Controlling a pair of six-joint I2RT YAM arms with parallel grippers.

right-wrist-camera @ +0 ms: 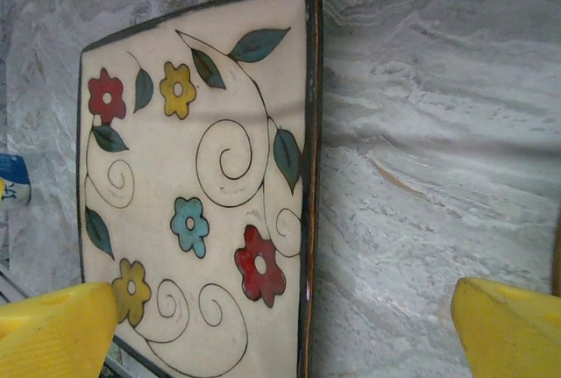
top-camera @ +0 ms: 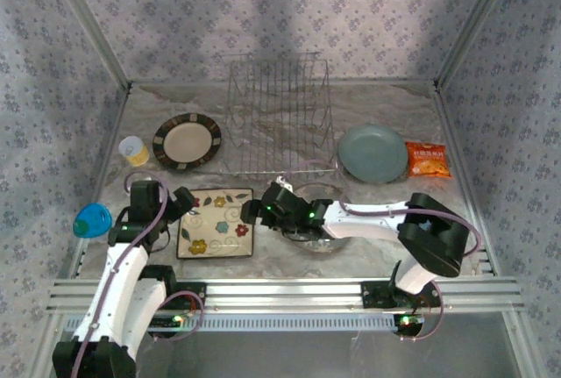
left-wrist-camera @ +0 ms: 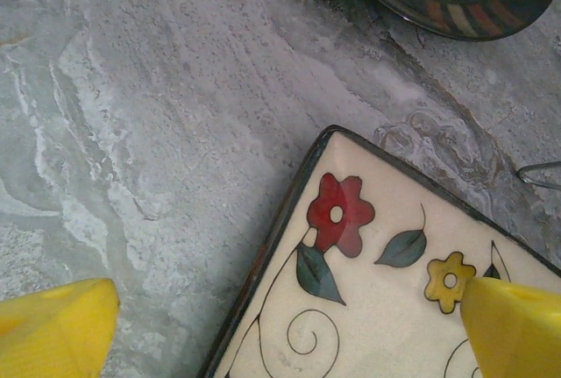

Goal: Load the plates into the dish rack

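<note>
Square plate (top-camera: 215,222) lies flat on table, just in front of rack (top-camera: 280,115). Left gripper (left-wrist-camera: 289,308) is wide open and empty, over the plate's far-left corner. Right gripper (right-wrist-camera: 280,308) is wide open and empty, over its right edge. Brown-rimmed plate (top-camera: 187,141) sits left of rack, blue plate (top-camera: 372,153) right. Fourth plate (top-camera: 320,242) seems to lie under right arm, mostly hidden.

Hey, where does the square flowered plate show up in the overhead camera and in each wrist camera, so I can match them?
Top external: the square flowered plate lies flat, low and left of centre, nearer than the dish rack.
Left wrist: one corner of the plate sits at lower right.
Right wrist: the plate spans the left half.
Shared landmark: the grey marbled table cover beside the plate's dark rim.
</note>
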